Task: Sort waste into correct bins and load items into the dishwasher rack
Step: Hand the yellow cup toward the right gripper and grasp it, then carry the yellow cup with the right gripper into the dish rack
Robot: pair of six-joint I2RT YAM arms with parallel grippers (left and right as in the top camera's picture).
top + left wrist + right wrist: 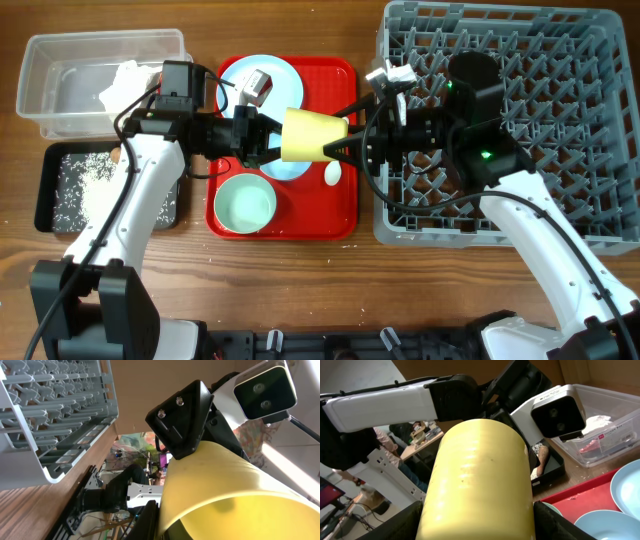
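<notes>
The small yellow cup (312, 135) hangs on its side above the red tray, between both grippers. My left gripper (265, 140) is at its open rim, one finger tight against the rim's outside (150, 520). My right gripper (340, 140) is part open around its base end, with a finger on each side of the cup (480, 485). A pale blue plate (262, 68), a pale blue bowl (285, 168), a mint-green bowl (245, 205) and a white spoon (333, 173) lie on the tray. The grey dishwasher rack (540, 140) stands at the right.
The clear tub (60, 85) at the back left holds a napkin (125, 80) and a red-and-white wrapper (600, 440). The black tray (60, 195) in front of it holds rice. The red tray (335, 215) lies between the bins and the rack.
</notes>
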